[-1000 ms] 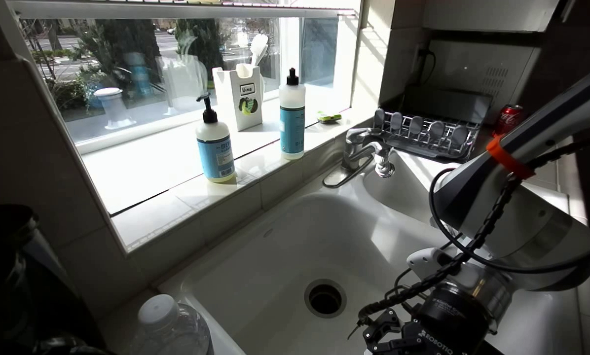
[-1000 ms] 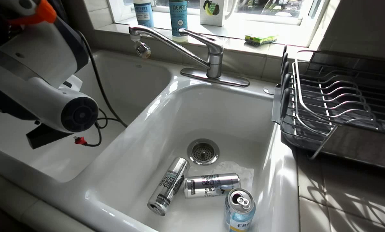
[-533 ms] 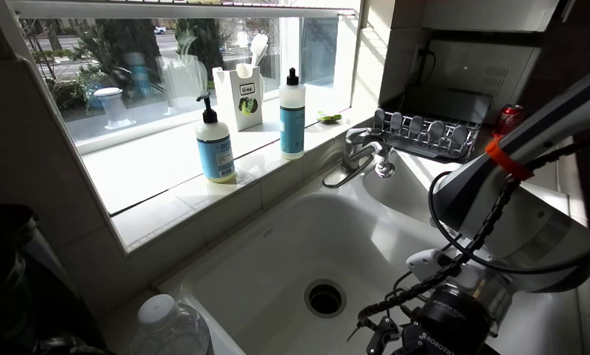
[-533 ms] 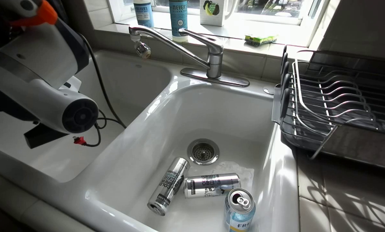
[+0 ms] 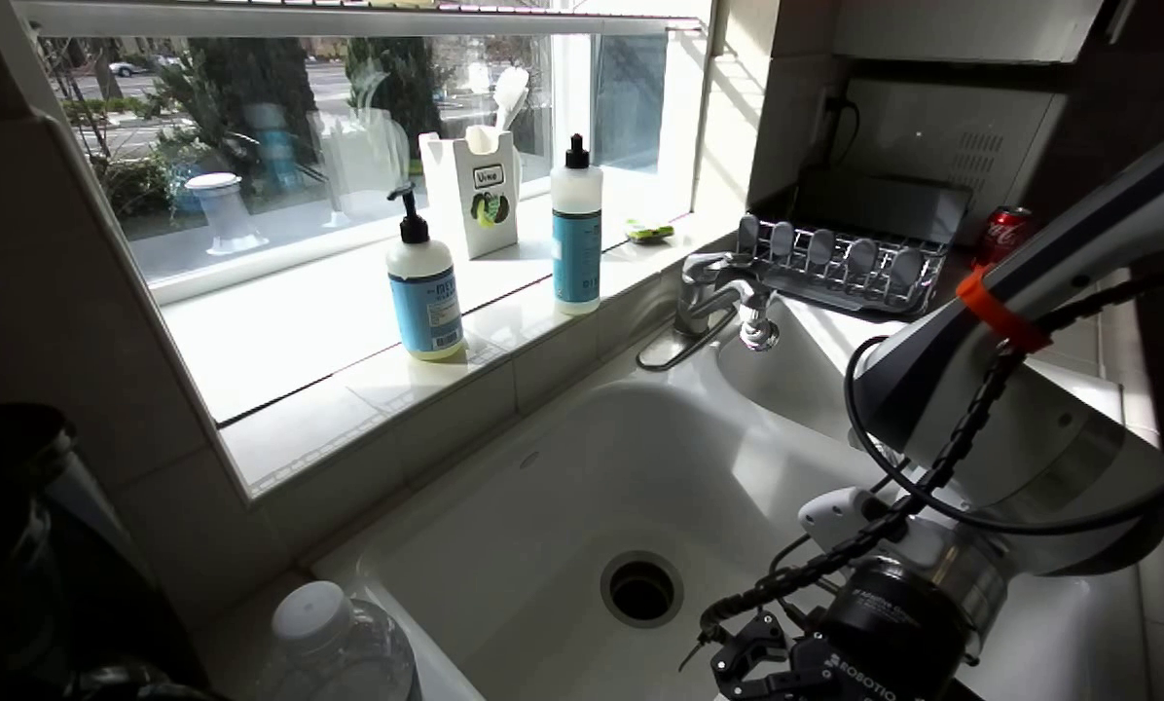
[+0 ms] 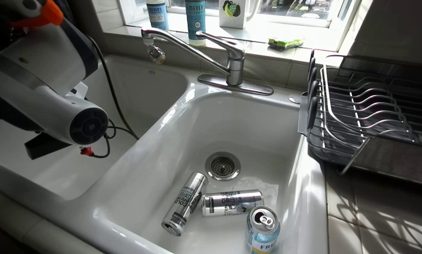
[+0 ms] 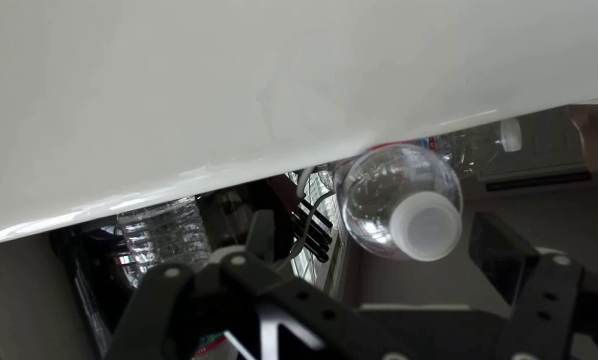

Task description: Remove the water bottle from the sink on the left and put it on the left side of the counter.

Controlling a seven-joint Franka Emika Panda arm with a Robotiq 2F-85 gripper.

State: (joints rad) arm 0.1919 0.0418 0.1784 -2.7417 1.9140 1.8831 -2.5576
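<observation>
The left sink (image 5: 504, 545) is a white basin with a dark round drain. It also shows behind the arm in an exterior view (image 6: 147, 91). My gripper (image 5: 767, 672) is low over this basin, partly cut off by the frame. In the wrist view my gripper (image 7: 376, 242) is open, fingers wide apart. A clear bottle with a white cap (image 7: 425, 226) shows between and beyond the fingertips, past the white sink edge, touching neither. I cannot tell whether it is the water bottle. No small clear bottle shows in the exterior views. The white counter rim (image 5: 436, 667) runs along the left.
A big clear white-capped bottle (image 5: 314, 633) stands left of the basin. A ribbed clear bottle (image 7: 164, 235) shows past the sink edge. A faucet (image 6: 235, 67) rises behind the basins. The right basin holds cans (image 6: 232, 203). A dish rack (image 6: 366, 116) stands beyond it.
The arm has shifted only slightly, and the wrist has turned a little. The visible finger changed its angle half a second ago and has swung back. The bottles and cans in the exterior views stay put.
</observation>
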